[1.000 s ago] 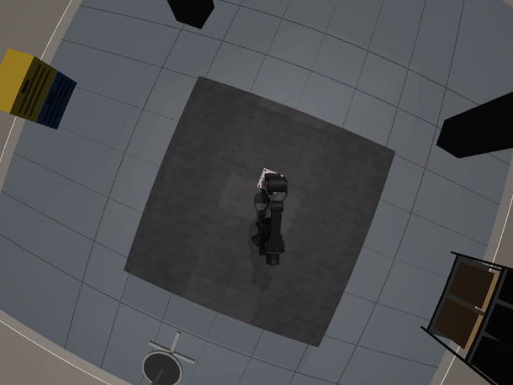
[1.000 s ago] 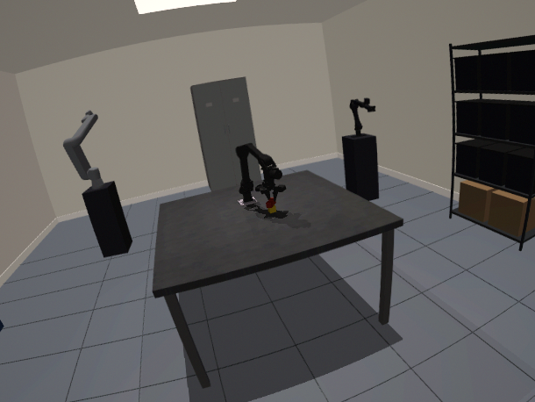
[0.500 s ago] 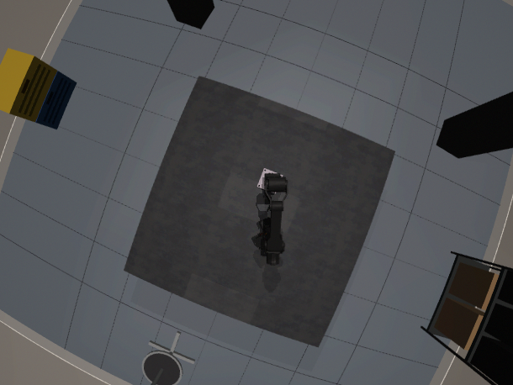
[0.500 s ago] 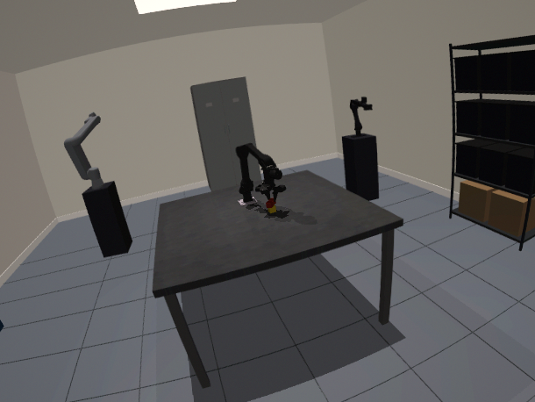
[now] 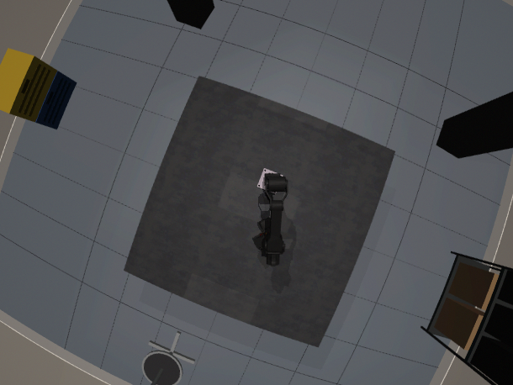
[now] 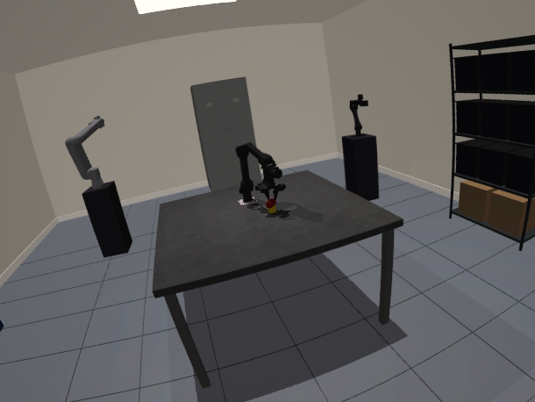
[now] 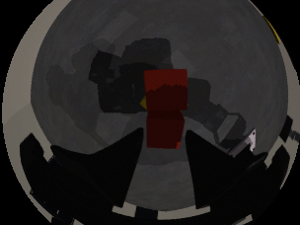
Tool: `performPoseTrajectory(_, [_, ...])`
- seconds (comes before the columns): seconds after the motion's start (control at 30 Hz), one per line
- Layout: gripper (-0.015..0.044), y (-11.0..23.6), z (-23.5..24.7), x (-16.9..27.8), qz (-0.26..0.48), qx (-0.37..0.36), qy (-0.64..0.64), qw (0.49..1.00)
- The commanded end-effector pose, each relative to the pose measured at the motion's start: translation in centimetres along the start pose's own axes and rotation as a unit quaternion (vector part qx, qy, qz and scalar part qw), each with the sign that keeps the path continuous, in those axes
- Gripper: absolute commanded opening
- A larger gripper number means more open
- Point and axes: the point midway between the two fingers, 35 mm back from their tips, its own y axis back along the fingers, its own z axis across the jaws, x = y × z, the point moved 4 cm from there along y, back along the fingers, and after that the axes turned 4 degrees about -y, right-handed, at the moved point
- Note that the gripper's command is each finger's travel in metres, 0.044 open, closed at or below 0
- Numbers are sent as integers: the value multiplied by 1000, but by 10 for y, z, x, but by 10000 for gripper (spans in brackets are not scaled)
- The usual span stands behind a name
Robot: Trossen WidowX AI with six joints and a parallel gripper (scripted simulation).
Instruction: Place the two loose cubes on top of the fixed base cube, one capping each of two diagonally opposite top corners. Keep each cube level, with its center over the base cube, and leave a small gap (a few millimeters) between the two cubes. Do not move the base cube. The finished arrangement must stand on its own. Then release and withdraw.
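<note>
A yellow base cube (image 6: 272, 211) stands on the table (image 6: 210, 237); in the wrist view only small yellow corners (image 7: 143, 103) show beside the red. Two red cubes are above it: a far one (image 7: 166, 89) and a near one (image 7: 165, 132). In the exterior view they blend into one red patch (image 6: 271, 204) on top of the yellow. No gap between them can be made out. My gripper (image 7: 165, 133) (image 6: 274, 197) points down with its fingers on both sides of the near red cube. It is open, with a narrow space beside each finger. In the top view the arm hides most of the cubes.
The arm's pale base plate (image 5: 262, 180) (image 6: 246, 202) is on the table behind the cubes. Dark shadows of the arm fall around the cubes. A shelf rack (image 6: 452, 132), a stool (image 5: 161, 366) and two pedestals with other arms stand away from the table.
</note>
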Motion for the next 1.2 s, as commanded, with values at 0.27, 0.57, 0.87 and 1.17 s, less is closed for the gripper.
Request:
performPoseTrajectory(0.27, [205,23,0,0,-1,-2,0,1000])
performPoseTrajectory(0.57, [205,38,0,0,-1,-2,0,1000])
performPoseTrajectory(0.87, [205,53,0,0,-1,-2,0,1000])
performPoseTrajectory(1.17, [336,55,1,2,0,-2,1,1000])
